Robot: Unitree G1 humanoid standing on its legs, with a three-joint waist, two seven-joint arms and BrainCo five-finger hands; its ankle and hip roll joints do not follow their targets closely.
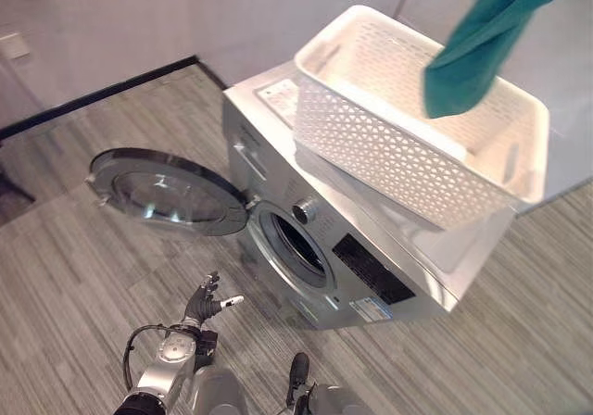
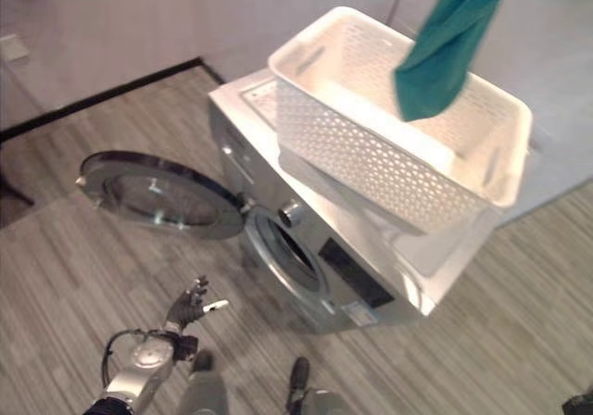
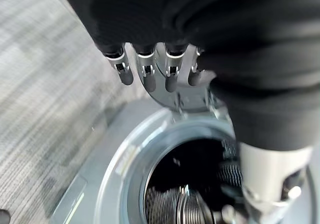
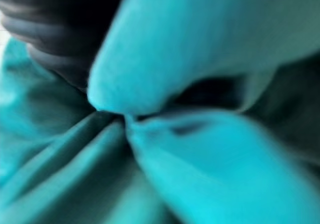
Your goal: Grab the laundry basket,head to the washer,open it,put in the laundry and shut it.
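Low in the head views, left hand (image 1: 208,301) hangs over the grey plank floor (image 1: 83,267) just in front of the washer (image 1: 371,276), fingers (image 3: 147,76) loosely straight, holding nothing. Its wrist view looks past the fingertips into the open drum (image 3: 195,194).

Washer door (image 1: 162,193) is swung fully open to the robot's left, hinged at the porthole (image 1: 296,248), which is dark inside.

On the washer's top sits the white laundry basket (image 1: 389,156), perforated walls, tilted slightly, set back from the front edge.

Above the basket's far right part hangs a teal cloth (image 1: 477,49), its lower end inside the rim line, upper end running out of the top of the view.

Right wrist view: bunched teal folds pressed close against the right hand's dark cover (image 4: 60,39); fingers hidden by the cloth they grip.

Far side: pale wall (image 1: 111,26) with dark baseboard.
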